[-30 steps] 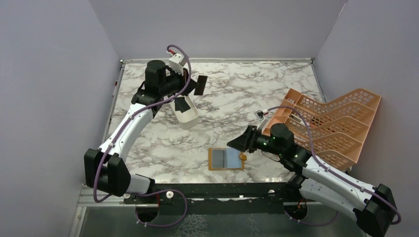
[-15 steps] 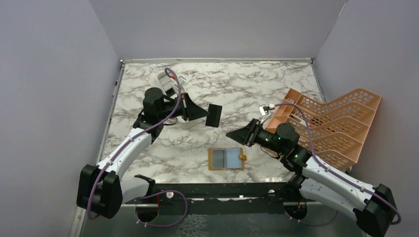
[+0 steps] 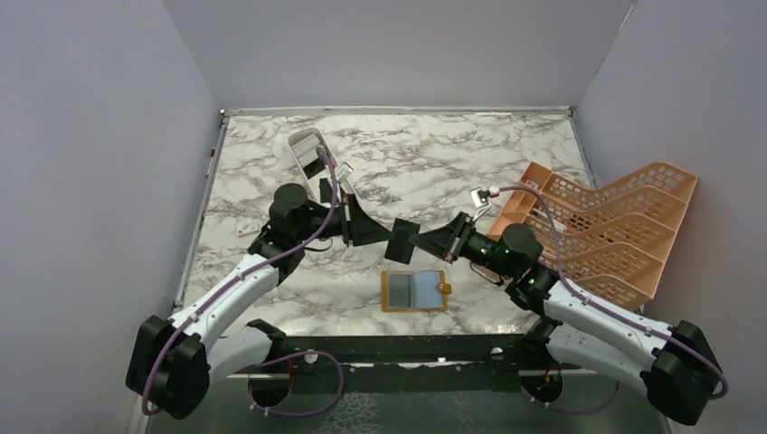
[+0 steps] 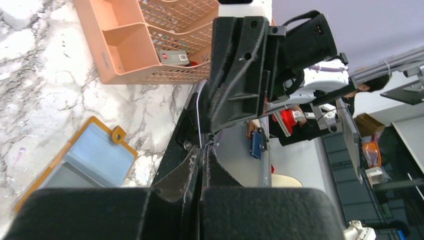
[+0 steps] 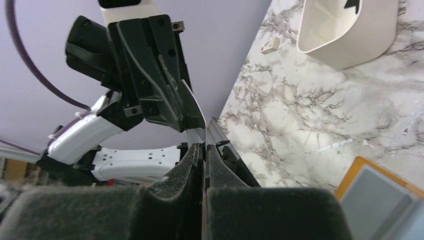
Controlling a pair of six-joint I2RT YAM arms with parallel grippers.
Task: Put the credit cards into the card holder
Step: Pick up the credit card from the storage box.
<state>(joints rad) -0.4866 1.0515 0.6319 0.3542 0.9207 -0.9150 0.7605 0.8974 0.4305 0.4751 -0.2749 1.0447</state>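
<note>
A black credit card [image 3: 402, 240] hangs in the air over the middle of the table, above and behind the card holder [image 3: 415, 291]. My left gripper [image 3: 387, 237] is shut on its left edge and my right gripper [image 3: 419, 242] is shut on its right edge. Both wrist views show the card edge-on as a thin pale line [image 4: 198, 112] [image 5: 199, 112] running from my own fingertips [image 4: 202, 149] [image 5: 204, 148] into the other gripper. The orange-tan card holder [image 4: 30, 192] [image 5: 356, 170] lies open and flat, with a grey panel and a pale blue panel.
A long white oval tray [image 3: 307, 145] [image 5: 345, 40] lies at the back left with a dark card-like piece [image 3: 326, 188] in it. The large orange lattice rack [image 3: 606, 226] [image 4: 145, 50] stands along the right edge. A small white scrap [image 3: 245, 231] lies at the left.
My left arm swung down and right, carrying the black card from the tray to mid-table. My right gripper moved up to meet it and shut on the card's other edge.
</note>
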